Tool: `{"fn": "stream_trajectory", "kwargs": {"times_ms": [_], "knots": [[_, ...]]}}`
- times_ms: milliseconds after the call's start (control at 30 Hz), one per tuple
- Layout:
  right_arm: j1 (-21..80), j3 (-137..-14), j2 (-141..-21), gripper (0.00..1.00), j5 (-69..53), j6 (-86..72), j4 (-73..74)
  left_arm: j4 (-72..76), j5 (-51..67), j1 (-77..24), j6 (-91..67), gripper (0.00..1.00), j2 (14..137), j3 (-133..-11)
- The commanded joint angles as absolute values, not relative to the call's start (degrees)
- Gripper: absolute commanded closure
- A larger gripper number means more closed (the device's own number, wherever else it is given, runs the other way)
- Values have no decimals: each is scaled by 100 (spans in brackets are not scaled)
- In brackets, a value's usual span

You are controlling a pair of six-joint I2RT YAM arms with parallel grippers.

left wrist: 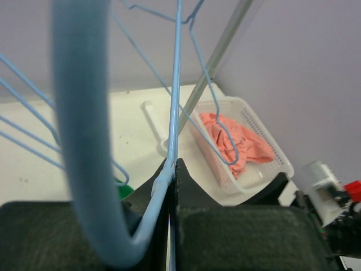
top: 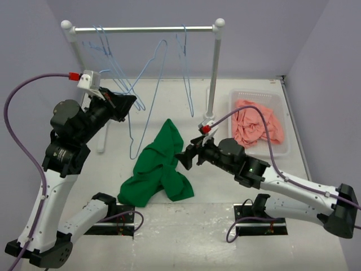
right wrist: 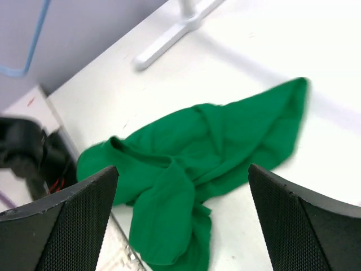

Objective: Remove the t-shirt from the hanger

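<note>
While your left gripper is clenched on the light blue wire hanger, pinching the thin wire between its closed fingers toward the far left corner of the desk, the dark green soft fabric t-shirt lies off it. You find the shirt crumpled flat on the desk around the middle, somewhat closer to the near edge. Your right gripper hangs at the shirt's right side, released and spread wide, grasping nothing; its wrist view shows the green cloth below, between the two pads. Along the far edge stands the white-posted metal rail. By the right edge, a white plastic basket holds the salmon-pink garment.
</note>
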State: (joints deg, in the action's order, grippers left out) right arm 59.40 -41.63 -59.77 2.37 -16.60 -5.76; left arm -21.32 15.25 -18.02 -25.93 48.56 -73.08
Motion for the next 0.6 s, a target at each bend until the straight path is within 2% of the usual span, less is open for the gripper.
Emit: {"fn": "stream_trajectory", "kwargs": {"times_ms": [0, 167, 567], "knots": [[5933, -4087, -5494, 1, 1940, -2196, 482, -2558, 976, -1793, -2548, 100, 4965, -7576], [5880, -3964, -4747, 1, 2785, -2707, 975, -2979, 204, -1793, -2637, 100, 5290, -7883], [5854, -3928, -3982, 1, 3418, -3006, 1573, -2883, -712, -1793, -2409, 100, 6810, -9315]]}}
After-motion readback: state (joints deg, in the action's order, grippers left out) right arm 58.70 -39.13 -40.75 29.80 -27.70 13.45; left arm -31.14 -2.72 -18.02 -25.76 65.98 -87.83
